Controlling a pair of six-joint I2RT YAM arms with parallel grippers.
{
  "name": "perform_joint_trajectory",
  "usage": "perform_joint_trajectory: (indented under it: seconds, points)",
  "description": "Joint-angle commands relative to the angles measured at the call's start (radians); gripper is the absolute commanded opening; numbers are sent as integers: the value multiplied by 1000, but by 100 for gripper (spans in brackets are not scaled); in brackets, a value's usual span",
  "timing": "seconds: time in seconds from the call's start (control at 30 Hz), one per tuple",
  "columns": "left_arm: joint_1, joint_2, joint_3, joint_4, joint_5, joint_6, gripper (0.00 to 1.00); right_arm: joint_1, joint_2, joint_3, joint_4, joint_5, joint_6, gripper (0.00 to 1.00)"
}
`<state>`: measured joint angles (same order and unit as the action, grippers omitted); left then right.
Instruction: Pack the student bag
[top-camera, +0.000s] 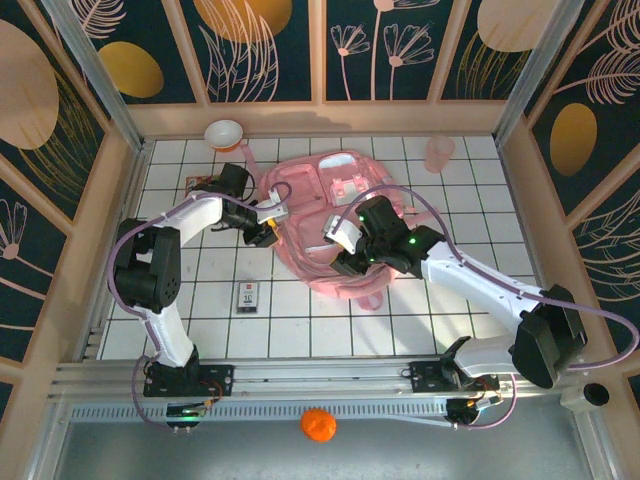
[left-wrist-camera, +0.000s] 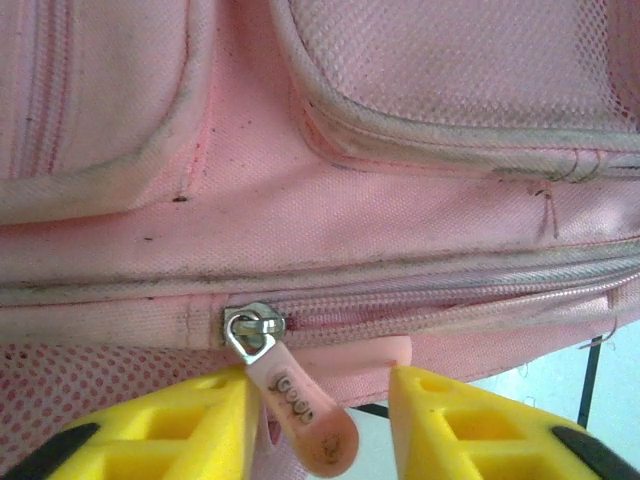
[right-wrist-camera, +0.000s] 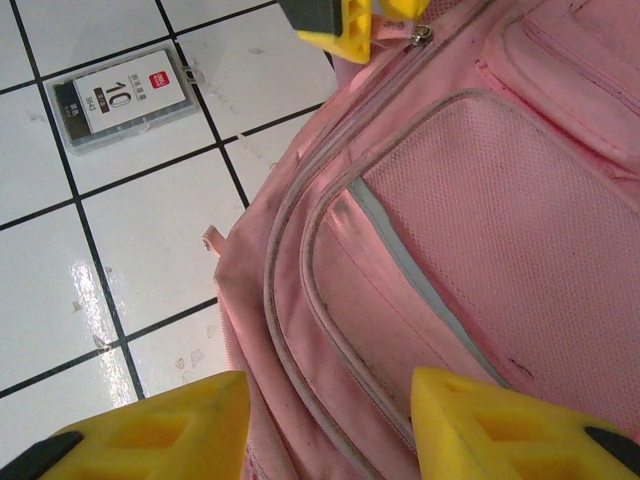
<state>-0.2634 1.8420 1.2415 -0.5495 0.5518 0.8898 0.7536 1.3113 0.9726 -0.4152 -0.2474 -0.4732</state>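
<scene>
1. We find the large soft pink fabric backpack (top-camera: 345, 215) lying flat in the middle of the white tiled table (top-camera: 200, 320), front pockets up.
2. The left gripper (top-camera: 268, 228) is at the backpack's left edge. Its wrist view (left-wrist-camera: 318, 385) shows the yellow fingers (left-wrist-camera: 180, 425) apart on either side of the pink rubber zipper pull (left-wrist-camera: 305, 415). One finger touches the pull and the other stands clear, so the pull is not clamped.
3. The right gripper (top-camera: 345, 258) hangs over the backpack's near part. Its jaws (right-wrist-camera: 328, 400) are partly open, gripping nothing.
4. A small clear plastic box with a "10" card (top-camera: 248, 296) lies near-left of the backpack, not touching it.
5. A shallow pink bowl (top-camera: 224, 134) sits far left and a translucent pink cup (top-camera: 438, 153) far right, both clear of the backpack.
</scene>
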Motion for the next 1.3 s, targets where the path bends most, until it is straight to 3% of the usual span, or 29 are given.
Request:
perform_joint_trajectory:
  seconds: [0.0,0.13,0.27,0.43,0.67,0.93,1.27]
  points:
    - [5,4,-15,33,29,-10,32,5,-15,-15,15,2,19,46]
    - [6,-7,-35,76,-42,-23,8,7,-27,-27,29,3,32,46]
    - [6,-49,-67,108,-35,-27,1,36,-25,-29,47,30,36,46]
    - [6,-111,-123,147,-22,-36,0,97,16,-26,83,116,1,53]
    - [6,-189,-201,230,-22,-69,0,101,98,-25,156,169,-108,60]
    - [5,-181,-191,249,3,-90,0,107,168,-36,181,210,-240,63]
    - [6,-187,-192,254,41,-99,0,115,204,-135,401,360,-324,58]
